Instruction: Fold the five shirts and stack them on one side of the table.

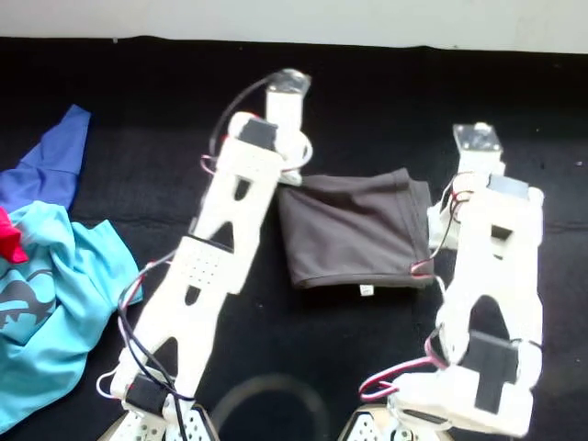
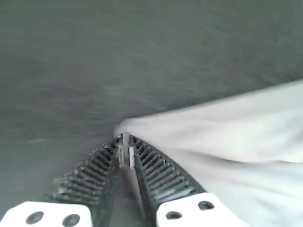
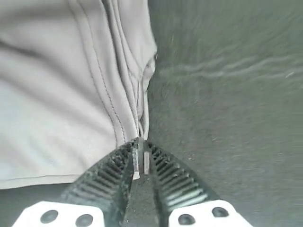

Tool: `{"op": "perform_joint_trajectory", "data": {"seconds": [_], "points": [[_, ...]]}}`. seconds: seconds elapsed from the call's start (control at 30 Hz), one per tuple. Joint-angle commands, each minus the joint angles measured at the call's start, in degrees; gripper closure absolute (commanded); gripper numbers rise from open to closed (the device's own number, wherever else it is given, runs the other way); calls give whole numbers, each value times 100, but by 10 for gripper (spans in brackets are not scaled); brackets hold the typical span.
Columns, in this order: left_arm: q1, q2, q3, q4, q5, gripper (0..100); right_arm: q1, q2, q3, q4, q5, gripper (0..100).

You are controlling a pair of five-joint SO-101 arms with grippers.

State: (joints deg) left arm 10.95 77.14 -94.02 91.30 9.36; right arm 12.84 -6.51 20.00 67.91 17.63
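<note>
Both ends of one folded-over grey shirt [image 1: 354,234] at the middle of the table [image 1: 138,92] are held: the left gripper [image 2: 124,151] is pinched together on its ten o'clock corner, the right gripper [image 3: 139,163] nipped tight on the hem at three o'clock. Each seems to hold only a sliver of cloth, though I can't be sure, so a quick pull could slip a corner free and spill the fold. Heaped at nine o'clock lie a teal shirt [image 1: 55,294], a blue shirt [image 1: 50,161] and some red cloth [image 1: 7,237], which a careless drag might snag.
</note>
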Motion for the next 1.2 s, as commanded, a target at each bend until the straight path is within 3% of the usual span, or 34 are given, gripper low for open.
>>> {"op": "perform_joint_trajectory", "data": {"seconds": [0.0,0.13,0.27,0.4,0.73,0.83,0.93,1.17], "points": [[-259,-549,-127,53,79,920,-207,-374,-514,-4,18,870],[-453,-154,-127,-158,70,854,-848,66,-866,-84,-88,875],[-549,251,-145,-466,88,854,-1209,980,-1332,-488,-703,884],[-549,215,-136,-501,88,854,-1191,2053,-2211,-567,-958,884],[-541,215,-127,-510,79,854,-1121,4040,-4409,391,-985,886],[-541,215,-127,-510,79,854,-1103,4268,-4963,787,-985,896],[-532,215,-127,-510,79,854,-1068,4365,-5305,971,-985,990],[-532,215,-127,-510,79,854,-840,4163,-5420,1209,-967,994]]}}
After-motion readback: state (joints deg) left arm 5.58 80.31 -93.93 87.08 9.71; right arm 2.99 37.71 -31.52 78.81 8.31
